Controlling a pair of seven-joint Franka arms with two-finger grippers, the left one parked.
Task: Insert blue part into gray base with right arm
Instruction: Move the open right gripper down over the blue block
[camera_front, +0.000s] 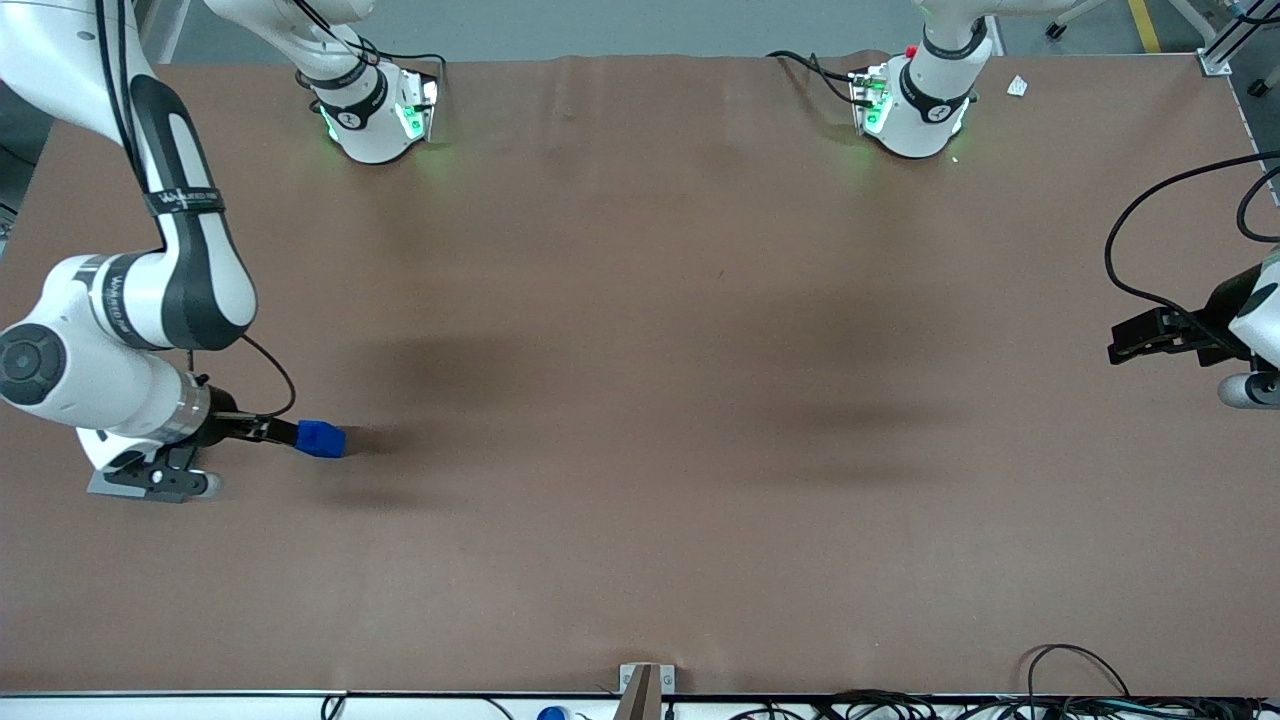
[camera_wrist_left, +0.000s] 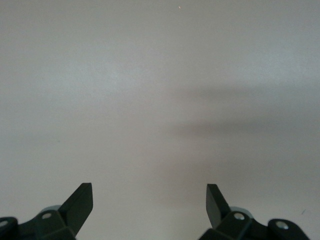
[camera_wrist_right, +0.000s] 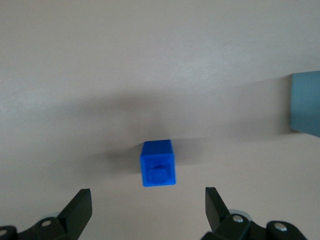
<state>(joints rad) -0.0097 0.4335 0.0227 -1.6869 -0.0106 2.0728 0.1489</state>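
Tool (camera_wrist_right: 145, 210) open, well above counter (camera_front: 640, 400), lower left of front frame. Blue part (camera_wrist_right: 159, 163) on counter well below fingers, not yet held. Gray base (camera_wrist_right: 306, 102) nearby. Risk: crooked pinch, part slips or tips.
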